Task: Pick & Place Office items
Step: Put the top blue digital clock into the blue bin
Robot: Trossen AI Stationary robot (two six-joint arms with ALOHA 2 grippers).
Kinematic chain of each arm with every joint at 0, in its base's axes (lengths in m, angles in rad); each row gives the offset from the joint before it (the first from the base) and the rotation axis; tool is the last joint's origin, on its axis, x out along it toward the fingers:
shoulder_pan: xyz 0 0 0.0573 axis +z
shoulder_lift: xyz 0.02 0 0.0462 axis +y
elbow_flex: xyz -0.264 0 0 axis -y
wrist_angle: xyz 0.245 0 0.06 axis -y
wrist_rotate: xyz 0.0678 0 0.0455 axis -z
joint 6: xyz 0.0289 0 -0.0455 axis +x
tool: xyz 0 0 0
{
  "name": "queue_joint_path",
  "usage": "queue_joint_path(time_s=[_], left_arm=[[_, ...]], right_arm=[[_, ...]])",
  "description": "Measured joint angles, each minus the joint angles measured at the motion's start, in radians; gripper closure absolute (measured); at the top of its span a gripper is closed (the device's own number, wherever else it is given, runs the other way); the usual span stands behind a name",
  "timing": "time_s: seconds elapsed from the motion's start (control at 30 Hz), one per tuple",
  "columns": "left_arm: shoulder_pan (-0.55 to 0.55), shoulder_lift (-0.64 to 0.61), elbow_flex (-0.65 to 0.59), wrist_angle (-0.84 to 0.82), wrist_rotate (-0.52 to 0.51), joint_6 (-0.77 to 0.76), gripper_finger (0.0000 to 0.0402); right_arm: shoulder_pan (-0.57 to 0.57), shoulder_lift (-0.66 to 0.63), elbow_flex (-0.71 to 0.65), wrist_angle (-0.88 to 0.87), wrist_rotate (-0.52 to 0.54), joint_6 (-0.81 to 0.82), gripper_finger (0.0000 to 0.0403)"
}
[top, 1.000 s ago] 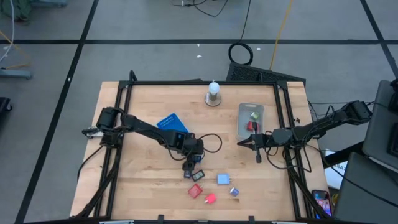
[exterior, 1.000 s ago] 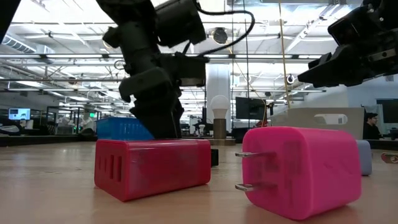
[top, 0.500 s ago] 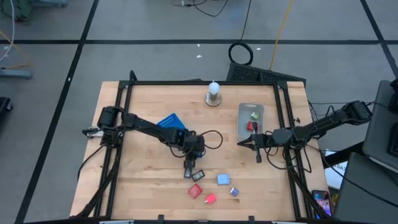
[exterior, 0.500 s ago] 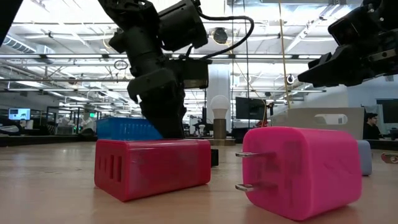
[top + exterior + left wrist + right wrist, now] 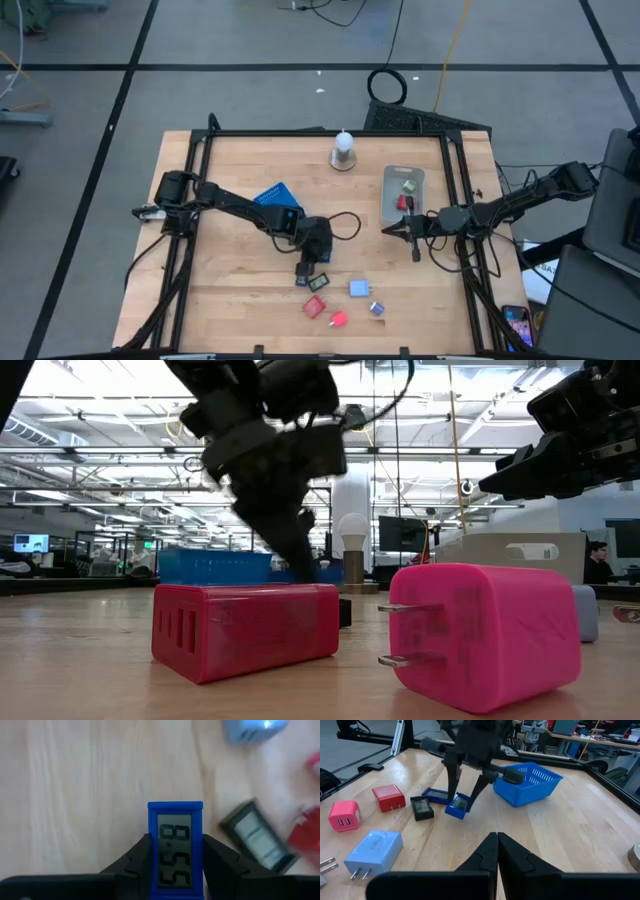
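Left gripper (image 5: pixel 175 865) clamped on blue clock (image 5: pixel 175 845) (display facing its camera), tilted just above table (image 5: pixel 240 290) centre, beside black clock (image 5: pixel 422 807). Right gripper (image 5: pixel 497 851) clenched empty, over table right of centre.

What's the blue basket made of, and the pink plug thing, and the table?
The blue basket looks like moulded plastic: thin walls full of small holes, slight gloss. The pink plug block seems matte plastic, with two shiny prongs, probably metal. The table looks like pale wood, with grain lines and plank seams.
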Motion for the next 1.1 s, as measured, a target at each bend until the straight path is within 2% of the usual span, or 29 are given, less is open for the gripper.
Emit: queue_joint_path(time_s=[0.17,0.4,0.67,0.8,0.93,1.1], left_arm=[[-0.005,-0.067,0.011,0.012,0.001,0.027,0.0270],[-0.007,-0.254,0.011,0.018,-0.025,0.093,0.0270],[-0.071,-0.590,-0.014,-0.055,-0.198,0.151,0.0270],[-0.101,-0.772,-0.099,-0.055,-0.323,0.172,0.0270],[-0.099,-0.986,-0.250,-0.057,-0.461,0.163,0.0270],[-0.063,-1.274,-0.498,0.020,-0.515,0.131,0.0270]], right_arm=[[0.000,0.000,0.000,-0.006,0.000,0.000,0.0403],[0.000,0.000,0.000,-0.006,0.000,0.004,0.0403],[0.000,0.000,0.000,-0.003,0.000,0.034,0.0403],[0.000,0.000,0.000,0.000,0.000,0.035,0.0403],[0.000,0.000,0.000,-0.002,0.000,0.035,0.0403],[0.000,0.000,0.000,0.001,0.000,0.035,0.0403]])
